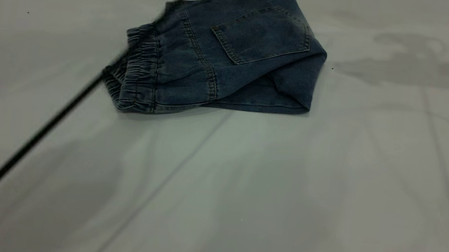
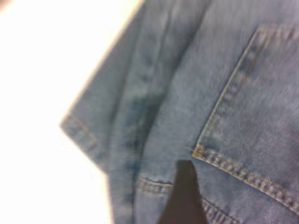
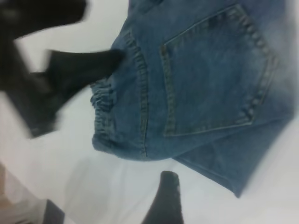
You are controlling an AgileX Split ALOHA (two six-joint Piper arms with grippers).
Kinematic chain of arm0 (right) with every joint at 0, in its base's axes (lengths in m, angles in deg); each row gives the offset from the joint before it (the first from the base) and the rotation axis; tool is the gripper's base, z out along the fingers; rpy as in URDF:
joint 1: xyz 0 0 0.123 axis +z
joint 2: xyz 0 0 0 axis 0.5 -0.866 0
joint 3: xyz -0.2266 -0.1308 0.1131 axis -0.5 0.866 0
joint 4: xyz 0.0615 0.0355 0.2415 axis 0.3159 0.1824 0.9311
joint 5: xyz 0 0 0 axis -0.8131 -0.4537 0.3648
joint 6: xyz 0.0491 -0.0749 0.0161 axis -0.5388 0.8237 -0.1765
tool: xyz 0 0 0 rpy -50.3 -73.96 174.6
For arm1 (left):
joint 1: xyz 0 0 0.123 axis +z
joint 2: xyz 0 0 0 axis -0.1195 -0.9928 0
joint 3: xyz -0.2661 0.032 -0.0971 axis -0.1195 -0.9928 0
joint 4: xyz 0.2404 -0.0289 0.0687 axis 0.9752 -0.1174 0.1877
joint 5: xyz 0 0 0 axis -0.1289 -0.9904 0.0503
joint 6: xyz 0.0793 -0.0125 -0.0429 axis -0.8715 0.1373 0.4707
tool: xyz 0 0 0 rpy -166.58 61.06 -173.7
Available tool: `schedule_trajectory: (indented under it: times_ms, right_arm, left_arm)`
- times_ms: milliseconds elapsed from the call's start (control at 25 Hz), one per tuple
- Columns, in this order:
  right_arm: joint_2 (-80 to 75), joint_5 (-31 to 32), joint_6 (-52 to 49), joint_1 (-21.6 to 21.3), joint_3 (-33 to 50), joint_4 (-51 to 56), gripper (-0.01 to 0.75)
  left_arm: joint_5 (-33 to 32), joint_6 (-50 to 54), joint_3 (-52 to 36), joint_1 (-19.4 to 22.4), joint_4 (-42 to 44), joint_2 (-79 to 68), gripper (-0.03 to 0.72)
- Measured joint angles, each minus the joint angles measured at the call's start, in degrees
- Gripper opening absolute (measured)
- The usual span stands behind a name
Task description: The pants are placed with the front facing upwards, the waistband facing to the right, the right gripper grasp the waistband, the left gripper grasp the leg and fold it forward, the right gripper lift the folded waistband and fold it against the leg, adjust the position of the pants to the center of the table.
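The pants (image 1: pixel 234 53) lie folded on the white table (image 1: pixel 285 194), back pocket (image 1: pixel 262 35) up, near the far edge. The waistband (image 1: pixel 138 75) is at the left end of the bundle. One dark finger (image 2: pixel 184 196) of the left gripper rests over the denim by the pocket corner. A finger (image 3: pixel 163 200) of the right gripper hangs just off the folded edge. I cannot tell how wide either gripper is open.

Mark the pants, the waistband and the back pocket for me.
pants (image 1: pixel 255 91), exterior view, on the folded lower layer of denim.
waistband (image 1: pixel 140 73), exterior view, on the gathered elastic ruching.
back pocket (image 3: pixel 212 74), right wrist view, on the middle of the stitched patch.
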Motion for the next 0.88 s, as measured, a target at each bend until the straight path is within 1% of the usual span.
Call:
schedule_trajectory:
  times_ms: [200,320,440,600,680,880]
  right_arm:
    - [5.68,0.85,-5.12,-0.04,0.00,-8.59,0.593]
    - [10.73,1.25,-8.50,-0.04,0.00,-13.23,0.593]
    - [16.92,1.70,-10.05,-0.04,0.00,-15.01,0.593]
    - [27.51,1.99,-10.22,-0.04,2.63,-15.14,0.593]
    - [31.98,2.16,-10.22,-0.04,5.73,-15.19,0.593]
    - [44.42,2.72,-10.23,-0.04,16.86,-15.41,0.593]
  left_arm:
    - [0.00,1.04,-0.60,0.00,3.46,6.63,0.552]
    - [0.00,2.38,-4.98,0.00,3.57,12.38,0.552]
    - [0.00,2.58,-12.62,0.00,3.96,19.07,0.552]
    - [0.00,2.77,-24.52,0.00,8.01,29.09,0.552]
    - [0.00,3.57,-30.81,0.00,8.90,34.39,0.552]
    - [0.00,4.67,-45.42,0.00,8.90,48.87,0.552]
